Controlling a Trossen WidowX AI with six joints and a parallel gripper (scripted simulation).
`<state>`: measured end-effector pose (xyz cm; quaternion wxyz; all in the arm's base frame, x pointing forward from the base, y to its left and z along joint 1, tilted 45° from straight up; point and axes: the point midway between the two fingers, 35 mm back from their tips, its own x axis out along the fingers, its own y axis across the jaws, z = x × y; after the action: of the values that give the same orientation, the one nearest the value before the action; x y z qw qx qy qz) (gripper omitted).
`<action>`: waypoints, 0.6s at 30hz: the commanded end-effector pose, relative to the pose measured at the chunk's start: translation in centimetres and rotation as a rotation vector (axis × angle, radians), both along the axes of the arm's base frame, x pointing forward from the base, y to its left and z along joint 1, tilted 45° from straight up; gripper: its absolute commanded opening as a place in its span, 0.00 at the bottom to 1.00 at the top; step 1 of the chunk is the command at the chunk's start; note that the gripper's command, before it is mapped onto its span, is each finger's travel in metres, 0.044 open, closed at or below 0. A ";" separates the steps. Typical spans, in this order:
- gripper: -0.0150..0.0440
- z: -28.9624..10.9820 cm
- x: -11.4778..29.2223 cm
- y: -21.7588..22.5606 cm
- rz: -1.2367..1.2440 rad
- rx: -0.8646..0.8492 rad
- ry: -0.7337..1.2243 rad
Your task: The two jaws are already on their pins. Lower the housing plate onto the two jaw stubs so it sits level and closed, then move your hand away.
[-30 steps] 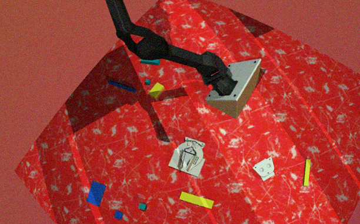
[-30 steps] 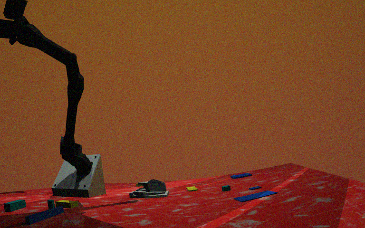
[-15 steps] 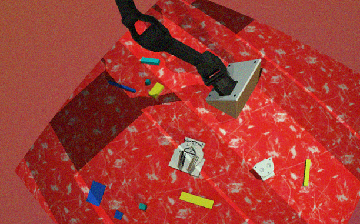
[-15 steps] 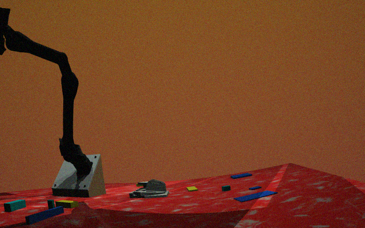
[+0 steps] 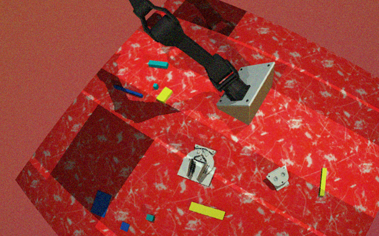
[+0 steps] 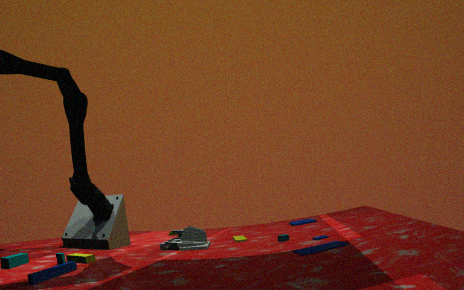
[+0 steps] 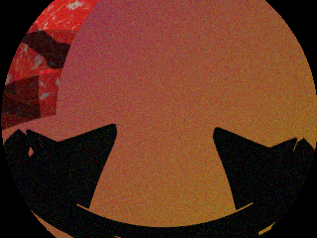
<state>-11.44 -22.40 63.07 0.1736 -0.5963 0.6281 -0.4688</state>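
The housing plate (image 5: pixel 280 181), a small pale plate with two round holes, lies on the table, apart from the jaw assembly. I cannot make it out clearly in the exterior view. The pale grey base (image 5: pixel 185 171) (image 6: pixel 202 246) carries the two jaws (image 5: pixel 196 167), which sit close together near its middle; their stubs are too small to tell. My gripper (image 7: pixel 165 131) is open and empty, with its two black fingers wide apart. It is raised and points away from the parts, with backdrop between the fingers. The hand is not clearly visible in the top and exterior views.
The wedge-shaped arm mount (image 5: pixel 258 78) (image 6: pixel 119 222) stands behind the base. A yellow bar (image 5: pixel 207 210) and a teal block (image 5: pixel 150 217) lie in front of the base. A thin yellow bar (image 5: pixel 323 182) lies beyond the plate. A blue slab (image 5: pixel 101 204) lies left.
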 end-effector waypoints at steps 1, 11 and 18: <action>1.00 -1.2 0.0 -1.9 0.055 0.024 -0.073; 1.00 -4.0 1.6 -6.5 0.204 0.094 -0.232; 1.00 -6.3 3.6 -9.8 0.302 0.158 -0.344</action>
<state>-8.56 -30.70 58.03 0.3593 -0.5891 0.5398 -0.4822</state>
